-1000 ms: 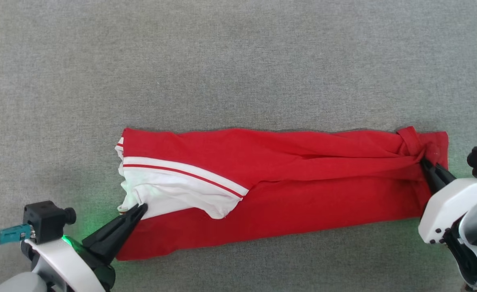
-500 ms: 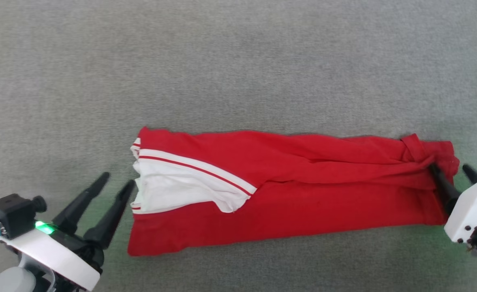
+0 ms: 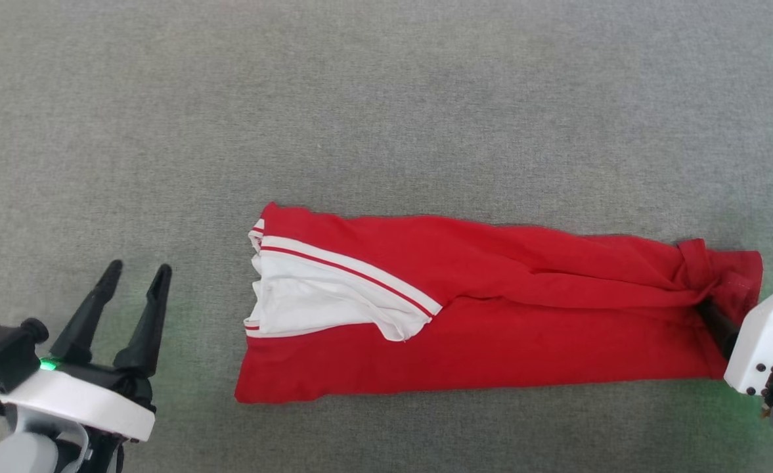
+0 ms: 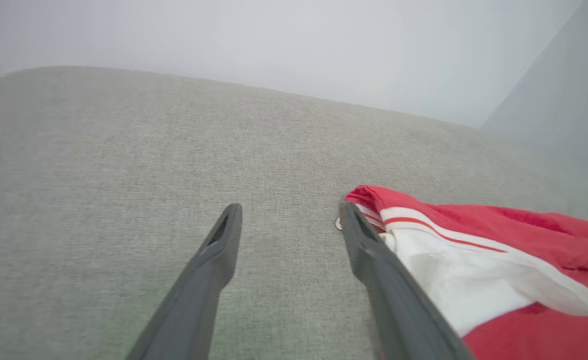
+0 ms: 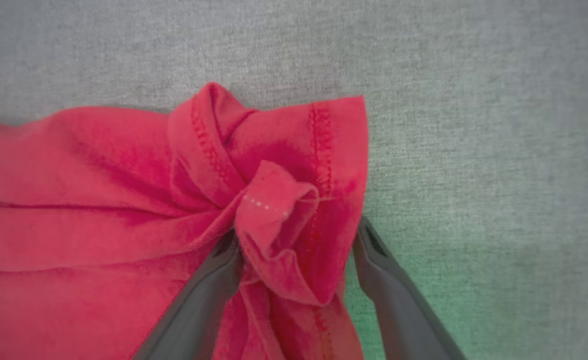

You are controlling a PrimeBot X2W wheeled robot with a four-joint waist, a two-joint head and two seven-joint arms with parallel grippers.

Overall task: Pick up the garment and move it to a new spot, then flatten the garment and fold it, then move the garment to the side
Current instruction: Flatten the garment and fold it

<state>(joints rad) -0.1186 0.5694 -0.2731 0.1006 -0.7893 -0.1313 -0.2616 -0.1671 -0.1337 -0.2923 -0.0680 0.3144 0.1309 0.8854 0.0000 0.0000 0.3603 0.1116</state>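
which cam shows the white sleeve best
The head view: the white sleeve lies whole on the red jersey. The left wrist view has it partly behind a finger; the right wrist view catches the bunched hem.

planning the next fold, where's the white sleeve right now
In the head view the white sleeve lies at the left end of the garment, closest to the open left gripper, which stands clear of it.
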